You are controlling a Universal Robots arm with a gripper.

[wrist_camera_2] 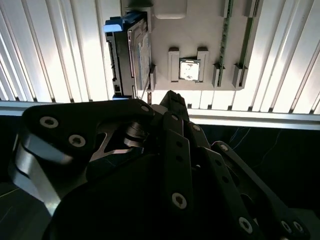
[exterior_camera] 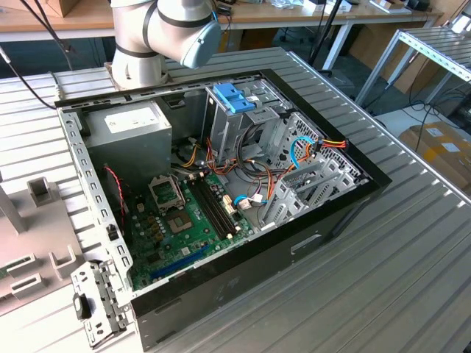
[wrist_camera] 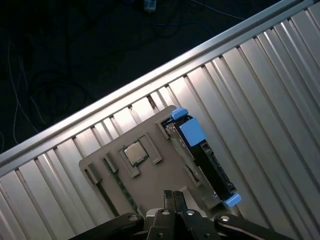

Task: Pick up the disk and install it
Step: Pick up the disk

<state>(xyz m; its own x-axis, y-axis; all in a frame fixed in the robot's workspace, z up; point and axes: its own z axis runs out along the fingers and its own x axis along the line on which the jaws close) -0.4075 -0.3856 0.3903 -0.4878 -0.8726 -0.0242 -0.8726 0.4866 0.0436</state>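
While disk stands on edge | long axis follows table ribs

Grey arm, pale-blue joint cap, black pincer — silver screws

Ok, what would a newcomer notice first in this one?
In the exterior view, the open case on the ribbed table draws the eye, with its green motherboard and a blue latch. In both wrist views, the blue-railed disk stands on edge in a grey holder beside a small chip. The shut gripper hangs by the holder's edge, holding nothing.
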